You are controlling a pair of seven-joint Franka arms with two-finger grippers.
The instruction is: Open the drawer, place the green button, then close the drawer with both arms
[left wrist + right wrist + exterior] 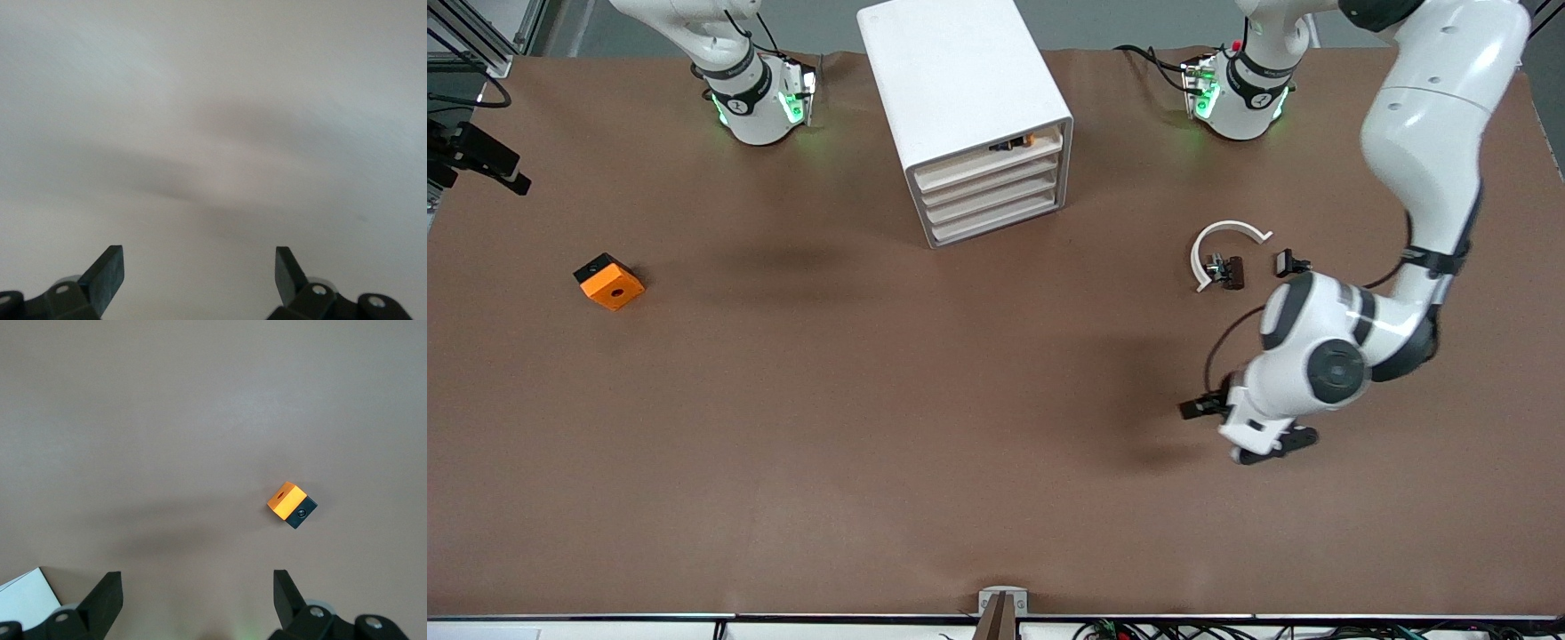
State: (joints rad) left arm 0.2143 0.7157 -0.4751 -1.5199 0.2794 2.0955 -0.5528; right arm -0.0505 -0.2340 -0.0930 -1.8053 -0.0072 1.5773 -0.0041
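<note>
The white cabinet (pixel 965 98) stands at the middle of the table, near the robots' bases. Its lowest drawer (pixel 996 224) is pushed in, like the trays above it. The green-capped button does not show in any view. My left gripper (pixel 1272 447) hangs low over bare table toward the left arm's end, nearer the front camera than the white arc. In the left wrist view it (pixel 199 267) is open and empty over blurred plain table. My right gripper (pixel 197 587) is open and empty, high over the table; it is at the left edge of the front view.
An orange cube with a black hole (pixel 609 282) lies toward the right arm's end, also in the right wrist view (pixel 291 505). A white arc (pixel 1223 242) with small black clips (pixel 1232 271) lies near the left arm. A small black-and-orange item (pixel 1014 142) sits in the top tray.
</note>
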